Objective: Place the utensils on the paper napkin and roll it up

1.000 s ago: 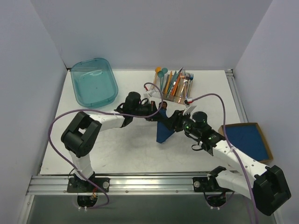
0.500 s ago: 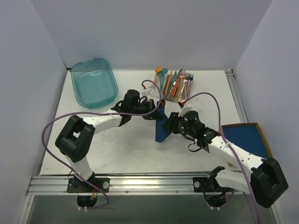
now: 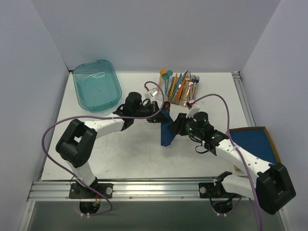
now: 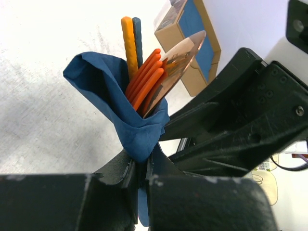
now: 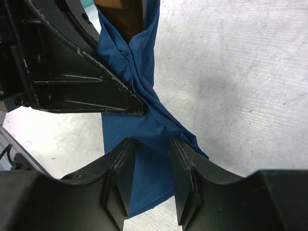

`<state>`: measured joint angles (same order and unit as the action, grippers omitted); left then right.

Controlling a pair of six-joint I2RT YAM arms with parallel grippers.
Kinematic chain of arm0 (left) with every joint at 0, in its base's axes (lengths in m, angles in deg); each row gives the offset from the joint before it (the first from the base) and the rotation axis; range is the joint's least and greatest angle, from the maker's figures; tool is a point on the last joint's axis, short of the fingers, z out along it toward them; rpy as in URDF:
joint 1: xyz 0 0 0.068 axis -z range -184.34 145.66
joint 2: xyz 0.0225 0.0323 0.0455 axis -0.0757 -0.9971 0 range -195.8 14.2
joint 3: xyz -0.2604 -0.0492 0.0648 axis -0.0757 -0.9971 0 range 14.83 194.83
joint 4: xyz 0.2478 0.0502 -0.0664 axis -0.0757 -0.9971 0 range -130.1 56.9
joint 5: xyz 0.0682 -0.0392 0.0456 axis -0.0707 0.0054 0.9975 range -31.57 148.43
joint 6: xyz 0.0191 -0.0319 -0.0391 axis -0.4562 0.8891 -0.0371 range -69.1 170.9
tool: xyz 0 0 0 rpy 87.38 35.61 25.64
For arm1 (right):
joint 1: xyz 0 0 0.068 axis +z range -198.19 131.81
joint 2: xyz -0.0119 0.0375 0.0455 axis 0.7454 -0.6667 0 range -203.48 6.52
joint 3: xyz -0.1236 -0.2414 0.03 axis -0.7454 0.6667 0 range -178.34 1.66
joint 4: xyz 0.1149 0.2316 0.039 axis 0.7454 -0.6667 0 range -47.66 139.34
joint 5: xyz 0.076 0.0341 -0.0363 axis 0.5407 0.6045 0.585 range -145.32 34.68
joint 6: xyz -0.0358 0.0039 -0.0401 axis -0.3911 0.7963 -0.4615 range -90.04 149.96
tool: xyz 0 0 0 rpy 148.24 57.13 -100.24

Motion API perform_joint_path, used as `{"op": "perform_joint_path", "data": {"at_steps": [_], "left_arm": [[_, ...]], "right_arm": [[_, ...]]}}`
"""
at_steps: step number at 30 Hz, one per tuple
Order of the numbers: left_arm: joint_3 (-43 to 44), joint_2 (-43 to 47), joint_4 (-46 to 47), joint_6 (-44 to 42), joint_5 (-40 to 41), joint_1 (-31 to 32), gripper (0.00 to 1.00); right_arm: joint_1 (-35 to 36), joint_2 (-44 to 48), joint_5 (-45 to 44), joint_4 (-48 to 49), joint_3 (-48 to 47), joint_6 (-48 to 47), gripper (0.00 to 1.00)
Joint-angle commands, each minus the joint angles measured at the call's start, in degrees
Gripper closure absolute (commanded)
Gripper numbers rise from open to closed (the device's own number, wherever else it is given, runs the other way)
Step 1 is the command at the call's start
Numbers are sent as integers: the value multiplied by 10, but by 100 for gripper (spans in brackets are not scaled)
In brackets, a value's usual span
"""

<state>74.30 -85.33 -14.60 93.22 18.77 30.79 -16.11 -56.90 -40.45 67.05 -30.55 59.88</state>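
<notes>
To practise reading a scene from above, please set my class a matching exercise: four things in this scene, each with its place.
1 dark blue paper napkin
2 translucent teal plastic tub
3 brown cardboard box, blue inside
4 slim orange utensils

A far left corner of the white table
B bundled inside the napkin
C far right side
D centre

Pairs: 1-D, 2-A, 3-C, 4-B

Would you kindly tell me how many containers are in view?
3: a teal bin at the far left, a cutlery holder at the far middle, and a cardboard box at the right. The arms may hide others.
</notes>
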Motion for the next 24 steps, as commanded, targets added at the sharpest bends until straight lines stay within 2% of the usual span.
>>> {"op": "perform_joint_path", "data": {"at_steps": [1, 7, 24], "left_arm": [[-2, 31, 66, 21, -40, -2, 98], [-15, 34, 116, 54, -62, -7, 98], [-23, 35, 175, 100, -84, -13, 98]], "right_arm": [[-25, 13, 52, 47, 7, 13, 66], [-60, 14, 129, 93, 28, 37, 68], [-86, -8, 238, 227, 66, 113, 70]]}}
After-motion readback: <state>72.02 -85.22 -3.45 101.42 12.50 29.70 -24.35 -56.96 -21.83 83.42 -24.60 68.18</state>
